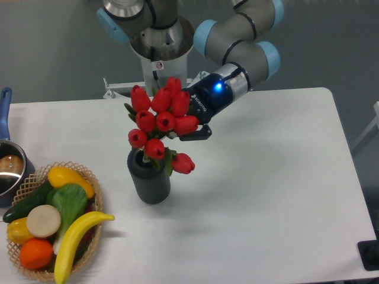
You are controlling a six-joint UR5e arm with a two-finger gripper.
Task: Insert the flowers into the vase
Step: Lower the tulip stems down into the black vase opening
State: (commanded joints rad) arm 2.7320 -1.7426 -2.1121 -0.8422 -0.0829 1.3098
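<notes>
The flowers [160, 115], a bunch of red tulip buds with green leaves, stand tilted with their lower end in the mouth of the vase [151, 180]. The vase is a dark grey ribbed cylinder, upright on the white table, left of the middle. One bud [183, 163] hangs over the vase's right rim. My gripper [189, 130] comes in from the upper right, right against the bunch at the height of the buds. One black finger [199, 134] shows just under a bud. The other finger is hidden behind the flowers, so its hold on them is unclear.
A wicker basket [35, 174] of toy fruit and vegetables, with a banana [74, 239], sits at the front left. A metal saucepan [9, 171] with a blue handle is at the left edge. The arm's base [160, 53] stands behind the table.
</notes>
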